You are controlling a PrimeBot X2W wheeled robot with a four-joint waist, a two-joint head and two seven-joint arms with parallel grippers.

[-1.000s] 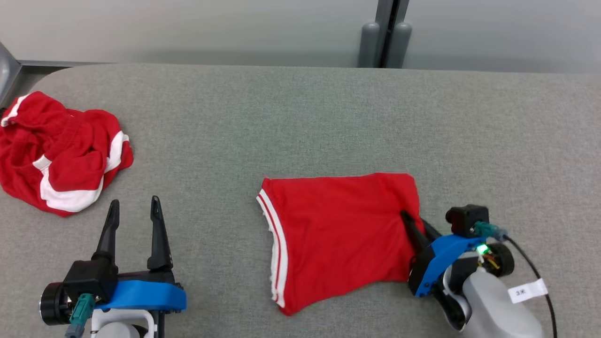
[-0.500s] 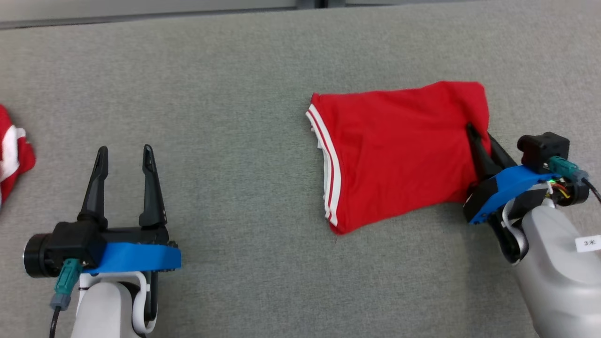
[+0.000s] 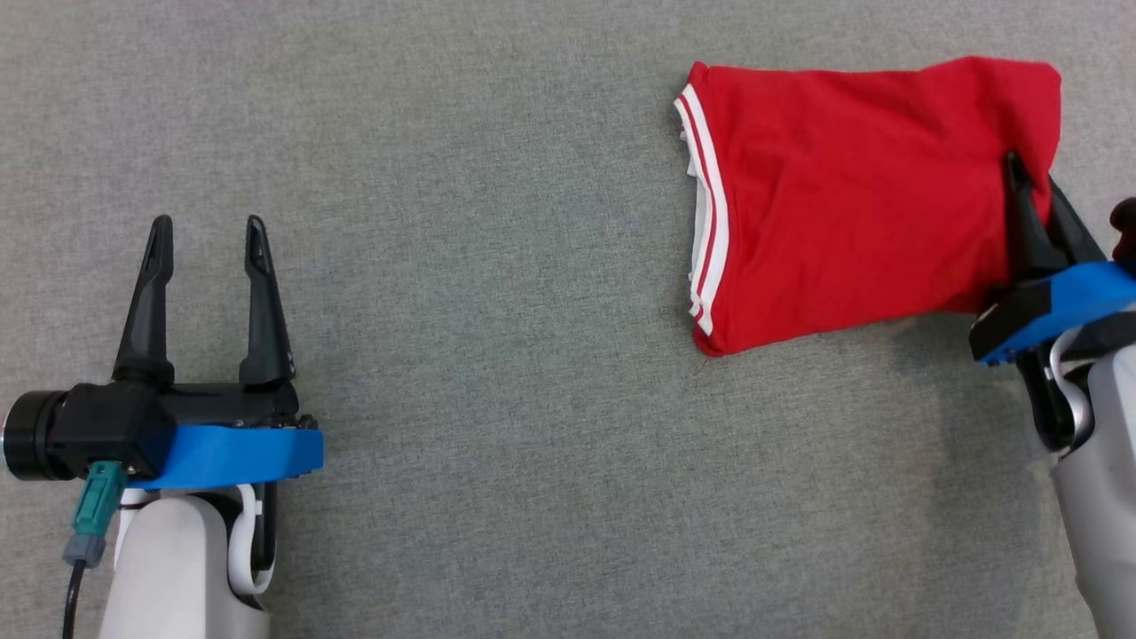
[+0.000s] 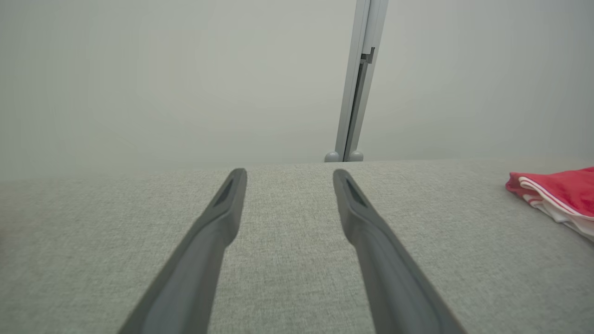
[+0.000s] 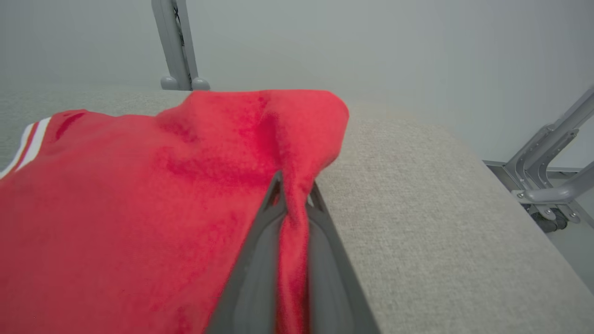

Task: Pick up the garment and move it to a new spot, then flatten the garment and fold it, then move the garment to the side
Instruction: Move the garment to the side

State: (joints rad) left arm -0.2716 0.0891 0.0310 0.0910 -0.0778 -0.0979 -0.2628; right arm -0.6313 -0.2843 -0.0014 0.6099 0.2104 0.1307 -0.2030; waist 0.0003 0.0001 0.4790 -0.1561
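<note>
A folded red garment (image 3: 843, 195) with white stripes along its left hem lies on the grey table at the upper right of the head view. My right gripper (image 3: 1029, 173) is shut on its right edge; in the right wrist view the red cloth (image 5: 185, 195) is pinched between the two dark fingers (image 5: 260, 250). The garment's striped corner (image 4: 557, 192) shows at the right edge of the left wrist view. My left gripper (image 3: 206, 232) stands open at the lower left, well away from the garment, with bare table between its fingers (image 4: 218, 222).
Grey fabric table (image 3: 497, 266) spreads between the two arms. Beyond its far edge stands a pale wall with a grey post (image 4: 357, 93). A metal frame (image 5: 547, 176) stands off the table's right end in the right wrist view.
The head camera has tilted down and turned, so the far wall and the crumpled red pile at the left have left the picture. The right gripper keeps its hold on the garment.
</note>
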